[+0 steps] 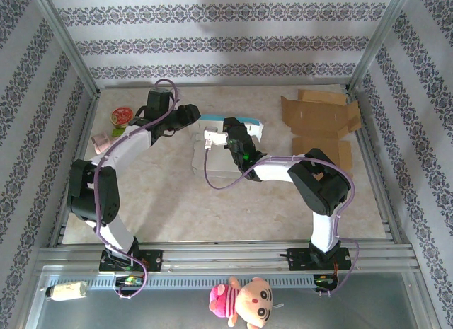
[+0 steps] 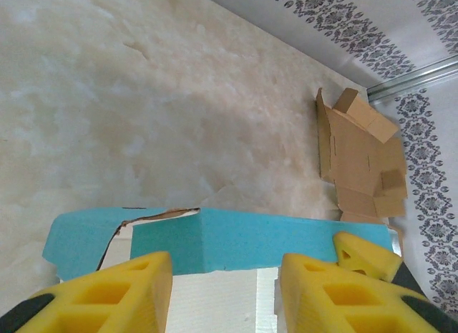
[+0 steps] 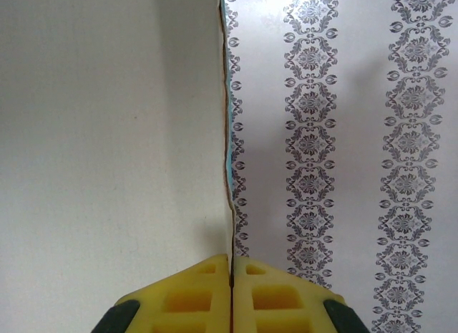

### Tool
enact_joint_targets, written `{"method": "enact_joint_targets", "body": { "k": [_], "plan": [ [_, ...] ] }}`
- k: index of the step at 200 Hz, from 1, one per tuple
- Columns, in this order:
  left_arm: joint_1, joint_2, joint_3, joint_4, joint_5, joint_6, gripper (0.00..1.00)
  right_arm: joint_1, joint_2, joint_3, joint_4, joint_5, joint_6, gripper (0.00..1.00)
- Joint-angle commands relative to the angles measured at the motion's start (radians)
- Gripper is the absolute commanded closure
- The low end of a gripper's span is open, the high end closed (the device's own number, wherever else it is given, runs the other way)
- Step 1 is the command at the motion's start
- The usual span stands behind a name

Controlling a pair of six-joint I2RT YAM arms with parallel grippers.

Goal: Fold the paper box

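Note:
The paper box (image 1: 212,161) is white inside and teal outside, and sits half-formed in the middle of the table. My left gripper (image 1: 192,119) is at its left rear corner. In the left wrist view the yellow fingers (image 2: 118,290) stand apart with nothing pinched, the teal flap (image 2: 250,236) lying across just beyond them and white card showing in the gap at the left gripper (image 2: 225,268). My right gripper (image 1: 229,129) is over the box's rear wall. The right gripper (image 3: 231,260) is shut on the thin edge of a white panel (image 3: 107,132) that stands upright, seen edge-on.
Flat brown cardboard blanks (image 1: 322,117) lie at the back right, also the brown blanks (image 2: 358,154) beyond the teal flap. A red and green cup (image 1: 122,116) and a pink item (image 1: 101,141) sit at the left edge. A doll (image 1: 244,301) lies in front of the arm bases.

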Motion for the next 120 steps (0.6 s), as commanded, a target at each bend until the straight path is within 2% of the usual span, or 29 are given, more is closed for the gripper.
{"method": "enact_joint_targets", "body": {
  "k": [1, 23, 53, 120],
  "plan": [
    [-0.007, 0.008, 0.009, -0.005, -0.006, -0.014, 0.56, 0.004, 0.002, 0.025, 0.015, 0.000, 0.028, 0.92],
    [-0.011, 0.052, 0.053, -0.026, 0.040, -0.018, 0.53, 0.003, -0.002, 0.020, 0.014, 0.003, 0.032, 0.92],
    [-0.020, 0.085, 0.076, -0.019, 0.037, -0.017, 0.54, 0.006, -0.004, 0.017, 0.011, 0.002, 0.042, 0.92],
    [-0.027, 0.164, 0.125, 0.010, 0.088, -0.048, 0.76, 0.009, 0.000, 0.028, -0.001, -0.002, 0.070, 0.92]
  ]
}}
